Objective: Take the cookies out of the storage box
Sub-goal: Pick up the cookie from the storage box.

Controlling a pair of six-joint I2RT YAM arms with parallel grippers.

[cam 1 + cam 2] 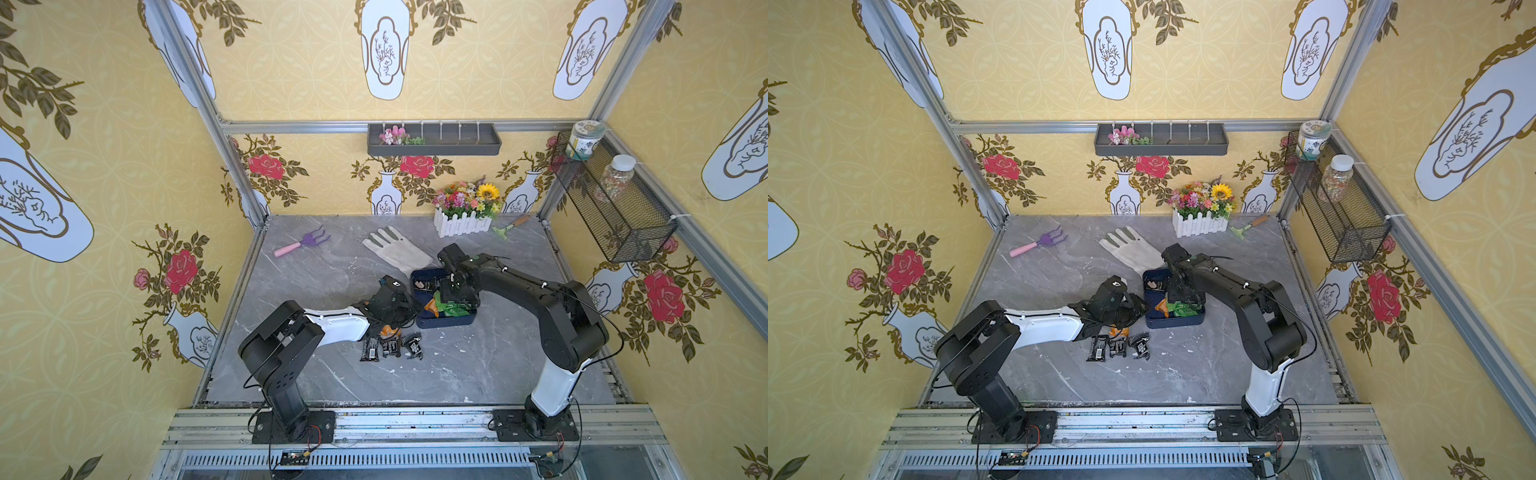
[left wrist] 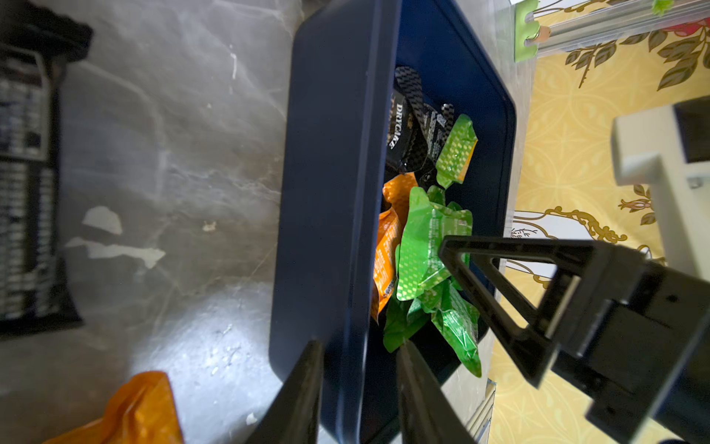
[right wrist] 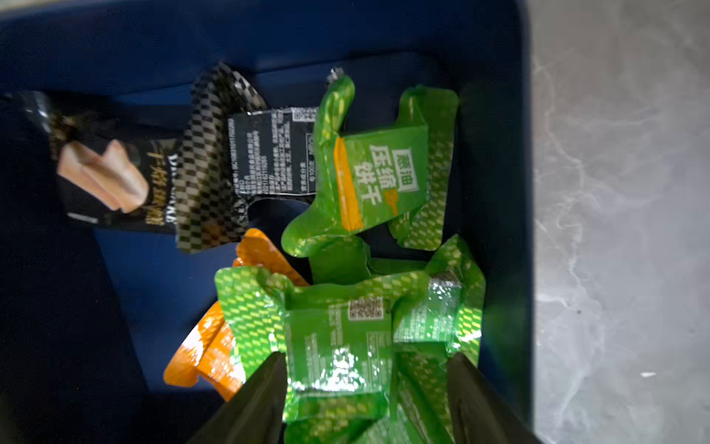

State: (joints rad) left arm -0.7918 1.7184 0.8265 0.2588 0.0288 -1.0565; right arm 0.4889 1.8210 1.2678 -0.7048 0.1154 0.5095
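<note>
R gripper (image 3: 367, 357) hovering, fingers apart, over green foil cookie packets (image 3: 345, 319) by near wall of shallow navy storage box (image 1: 446, 323) (mid-table); best pinching one pkt only. L gripper (image 2: 360, 344) is straddling box wall, grip unclear.

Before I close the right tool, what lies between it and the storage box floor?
Green cookies heaped in the storage box, one sitting between the fingers of the open right tool; the right wrist view shows it.
</note>
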